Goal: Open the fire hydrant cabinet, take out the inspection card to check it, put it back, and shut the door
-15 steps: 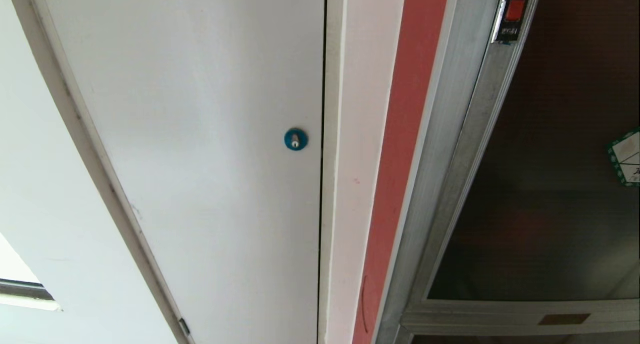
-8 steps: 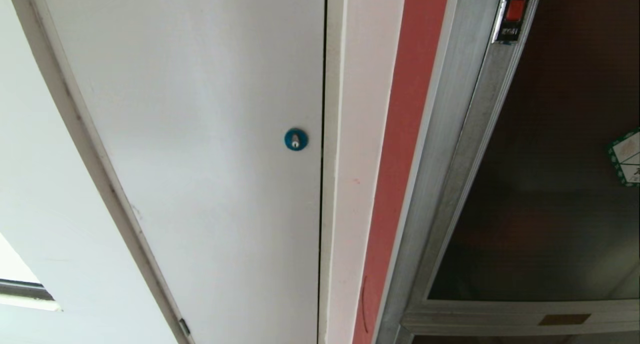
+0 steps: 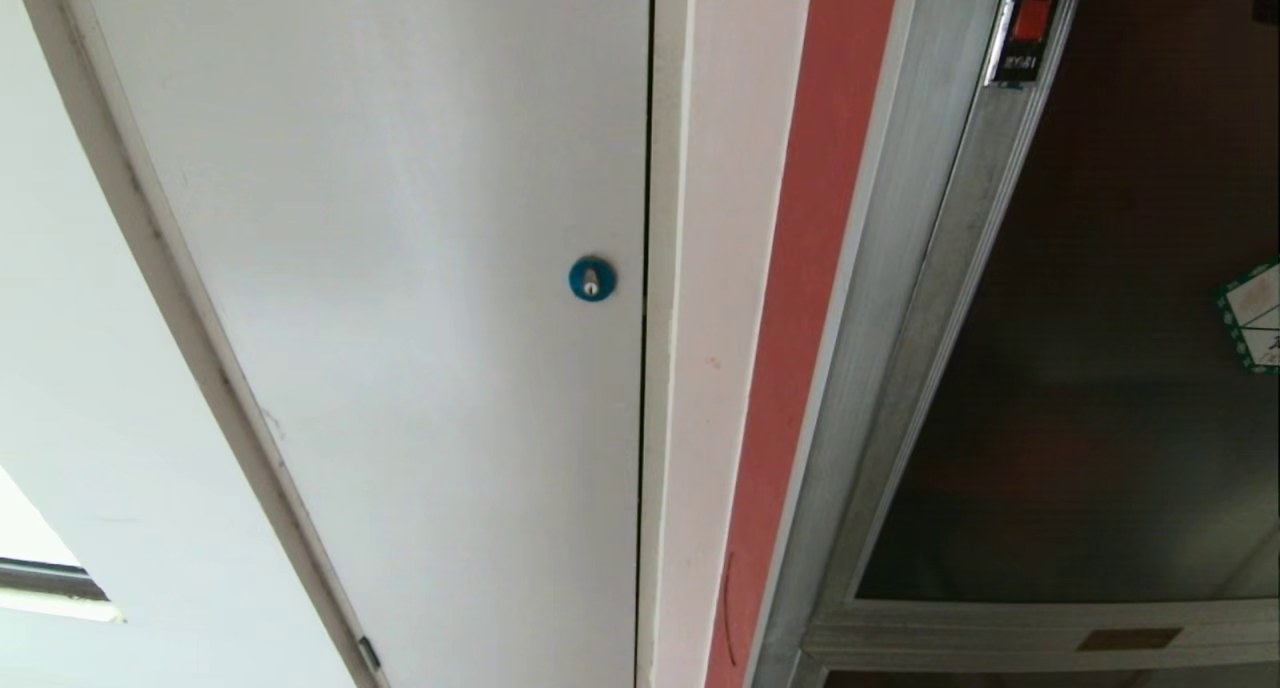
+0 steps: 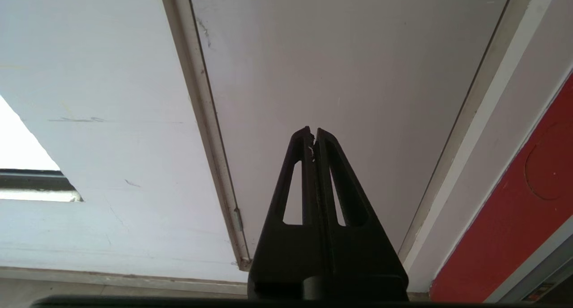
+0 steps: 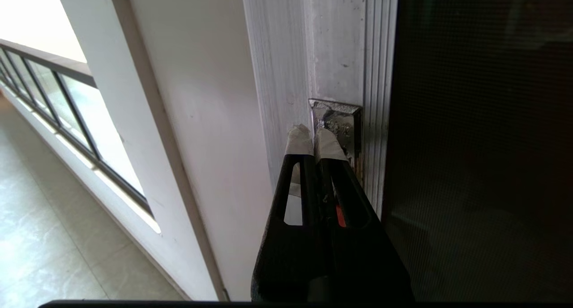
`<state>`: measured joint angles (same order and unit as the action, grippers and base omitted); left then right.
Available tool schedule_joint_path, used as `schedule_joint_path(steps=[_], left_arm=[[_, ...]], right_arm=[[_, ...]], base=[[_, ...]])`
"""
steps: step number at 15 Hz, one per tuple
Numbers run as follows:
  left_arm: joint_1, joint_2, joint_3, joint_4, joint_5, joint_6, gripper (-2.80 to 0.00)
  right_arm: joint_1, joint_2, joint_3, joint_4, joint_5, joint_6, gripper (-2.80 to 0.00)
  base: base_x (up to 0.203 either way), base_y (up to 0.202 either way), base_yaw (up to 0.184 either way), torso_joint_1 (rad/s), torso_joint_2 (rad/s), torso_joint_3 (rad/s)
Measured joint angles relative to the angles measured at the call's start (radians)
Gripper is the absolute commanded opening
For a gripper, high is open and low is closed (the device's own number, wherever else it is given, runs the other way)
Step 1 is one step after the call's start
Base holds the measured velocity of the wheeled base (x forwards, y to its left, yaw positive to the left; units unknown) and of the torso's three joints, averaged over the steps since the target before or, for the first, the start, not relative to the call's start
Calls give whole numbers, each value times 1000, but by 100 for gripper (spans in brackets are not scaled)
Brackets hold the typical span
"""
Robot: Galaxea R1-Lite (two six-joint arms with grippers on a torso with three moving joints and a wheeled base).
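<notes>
The fire hydrant cabinet [image 3: 900, 298] shows as a brushed aluminium frame beside a red strip. Its door [image 3: 1100, 368] of dark tinted glass is closed, with a green-edged sticker [image 3: 1255, 313] at the right edge and a small red latch [image 3: 1030, 20] at the top. In the right wrist view my right gripper [image 5: 314, 133] is shut, its taped fingertips [image 5: 299, 140] right at the metal latch plate [image 5: 342, 120] on the door [image 5: 483, 142] frame. My left gripper [image 4: 312, 133] is shut and empty, facing the white door. The inspection card is hidden.
A white door [image 3: 400, 268] with a blue lock [image 3: 592, 279] fills the left of the head view. A white wall strip and red strip [image 3: 800, 318] separate it from the cabinet. A railing and window [image 5: 53, 102] over a tiled floor lie beyond.
The head view has hardly changed. A dark shape now shows at its top right corner, above the glass door.
</notes>
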<state>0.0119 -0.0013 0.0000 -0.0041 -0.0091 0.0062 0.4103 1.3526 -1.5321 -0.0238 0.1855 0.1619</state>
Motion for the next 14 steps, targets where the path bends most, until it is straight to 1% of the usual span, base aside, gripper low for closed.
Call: schedule_joint_path(steps=[3,7,14], left_arm=[[0,0,0,0,0,0,-280],[0,0,0,0,0,0,-280],[0,0,0,0,0,0,-280]], right_arm=[[-6,14,0,-4,-3,2,-280],[-33,19,10,-7,-3,8,-280],[-46,3,71,-13,-3,0,-280]], base=[[0,0,0,0,0,0],[0,0,0,0,0,0],[0,0,0,0,0,0]])
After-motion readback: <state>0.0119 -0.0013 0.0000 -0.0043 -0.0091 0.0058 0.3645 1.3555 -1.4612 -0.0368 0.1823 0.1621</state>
